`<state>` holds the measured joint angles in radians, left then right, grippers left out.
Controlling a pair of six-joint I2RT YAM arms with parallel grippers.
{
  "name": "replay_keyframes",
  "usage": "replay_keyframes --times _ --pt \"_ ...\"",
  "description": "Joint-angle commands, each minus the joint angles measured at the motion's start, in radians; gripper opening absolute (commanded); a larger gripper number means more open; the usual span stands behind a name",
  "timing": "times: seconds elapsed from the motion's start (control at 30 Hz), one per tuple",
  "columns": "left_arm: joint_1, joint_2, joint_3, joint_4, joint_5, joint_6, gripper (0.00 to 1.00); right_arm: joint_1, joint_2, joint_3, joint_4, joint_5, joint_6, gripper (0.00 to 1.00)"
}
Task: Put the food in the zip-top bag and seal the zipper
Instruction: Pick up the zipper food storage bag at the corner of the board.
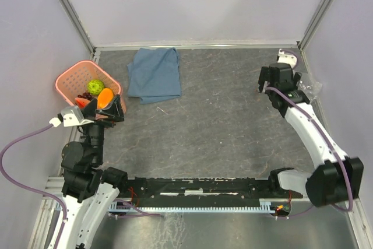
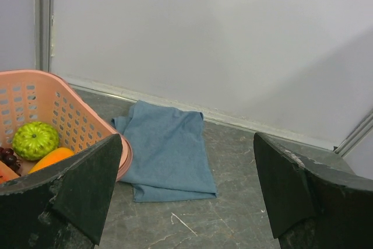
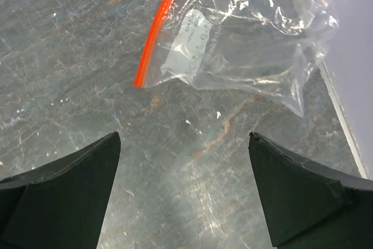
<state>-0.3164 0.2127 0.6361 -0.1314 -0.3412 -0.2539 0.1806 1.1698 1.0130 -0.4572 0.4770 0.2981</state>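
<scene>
The food lies in a pink basket (image 1: pixel 65 78) at the far left: a yellow-green bumpy ball (image 1: pixel 95 86), an orange piece (image 1: pixel 105 97) and dark grapes (image 1: pixel 86 95). The left wrist view shows the ball (image 2: pixel 35 140), the orange piece (image 2: pixel 52 157) and the grapes (image 2: pixel 7 157). My left gripper (image 1: pixel 112 111) is open and empty, just near of the basket. The clear zip-top bag (image 3: pixel 245 33) lies flat and empty, with its orange-red zipper (image 3: pixel 157 33) along the left edge. My right gripper (image 3: pixel 183 138) is open and empty above the table, just short of the bag.
A folded blue cloth (image 1: pixel 155 74) lies at the back centre, right of the basket; it also shows in the left wrist view (image 2: pixel 166 150). The bag (image 1: pixel 312 87) sits against the right wall, mostly behind the right arm. Walls enclose the table on three sides.
</scene>
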Motion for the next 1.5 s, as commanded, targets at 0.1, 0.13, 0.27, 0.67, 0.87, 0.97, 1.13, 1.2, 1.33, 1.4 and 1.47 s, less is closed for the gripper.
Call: replay_keyframes --times 0.1,0.13,0.27,0.67,0.87,0.97,1.13,1.2,1.33,1.4,1.47 --pt "-0.004 -0.013 -0.003 0.043 -0.004 0.004 1.0 -0.025 0.276 0.174 0.153 0.042 0.001 0.99" --pt "-0.004 -0.013 -0.003 0.043 -0.004 0.004 1.0 -0.029 0.319 0.2 0.149 0.041 0.005 0.99" --pt "-0.004 -0.014 -0.003 0.041 -0.001 0.004 1.0 -0.049 0.493 0.306 0.128 0.017 0.019 0.99" --pt "-0.004 -0.012 -0.001 0.037 -0.002 0.009 1.0 -0.112 0.831 0.543 0.016 -0.088 0.05 0.93" --pt "-0.003 -0.011 -0.001 0.037 -0.002 0.008 1.0 -0.139 0.912 0.581 -0.036 -0.143 0.06 0.8" --pt "-0.003 -0.011 -0.002 0.037 0.001 0.008 1.0 -0.144 0.926 0.581 -0.044 -0.152 0.061 0.75" --pt "-0.002 -0.01 -0.003 0.039 0.006 0.008 1.0 -0.148 0.944 0.578 -0.052 -0.154 0.056 0.66" --pt "-0.003 -0.007 -0.002 0.039 0.007 0.007 1.0 -0.151 0.95 0.575 -0.055 -0.15 0.056 0.63" --pt "-0.003 -0.004 -0.004 0.04 0.01 0.006 1.0 -0.153 0.96 0.574 -0.067 -0.152 0.048 0.55" --pt "-0.002 -0.004 -0.004 0.041 0.012 0.007 1.0 -0.154 0.958 0.567 -0.068 -0.157 0.041 0.5" --pt "-0.002 -0.004 -0.004 0.042 0.013 0.007 1.0 -0.153 0.949 0.555 -0.066 -0.164 0.034 0.43"
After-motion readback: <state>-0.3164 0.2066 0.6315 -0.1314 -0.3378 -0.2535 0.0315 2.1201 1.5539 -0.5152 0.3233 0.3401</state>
